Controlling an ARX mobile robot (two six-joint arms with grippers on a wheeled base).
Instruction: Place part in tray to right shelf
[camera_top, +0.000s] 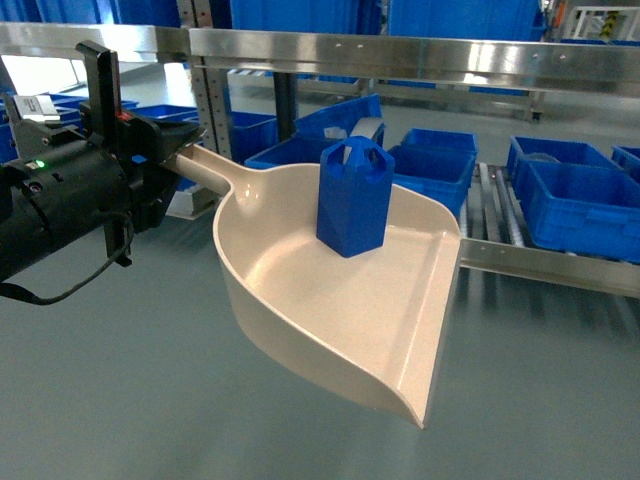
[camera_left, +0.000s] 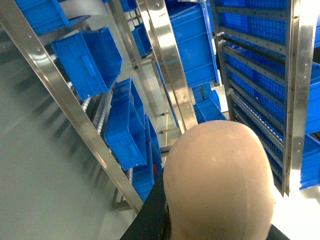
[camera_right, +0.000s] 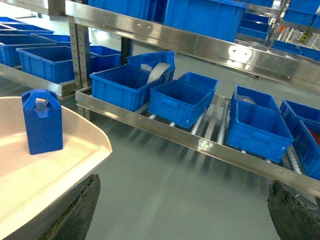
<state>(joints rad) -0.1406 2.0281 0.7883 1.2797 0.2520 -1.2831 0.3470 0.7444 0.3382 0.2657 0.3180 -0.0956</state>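
The right shelf (camera_top: 560, 262) is the biggest thing here, a long steel rack lying beyond the left gripper (camera_top: 165, 150) and off to its right, its flat front rail running past rows of small white rollers. Blue crates (camera_right: 257, 127) sit side by side on those rollers; one of them holds a roll of white tape (camera_right: 159, 71).

Next in size is the tray (camera_top: 300, 300), a beige scoop held up in the air above the grey floor. It stretches out from the left gripper toward the rack, tipped so its open lip faces right, the far corner well short of the front rail. The left gripper is clamped tight on the tray's long handle.

Standing upright on the tray's floor, well out ahead of that gripper, is the part (camera_top: 354, 196), a small blue hexagonal block with arched cut-outs on top.

The right gripper (camera_right: 182, 210) hangs in front of the rack with its two dark fingertips (camera_right: 82, 205) spread wide, empty.
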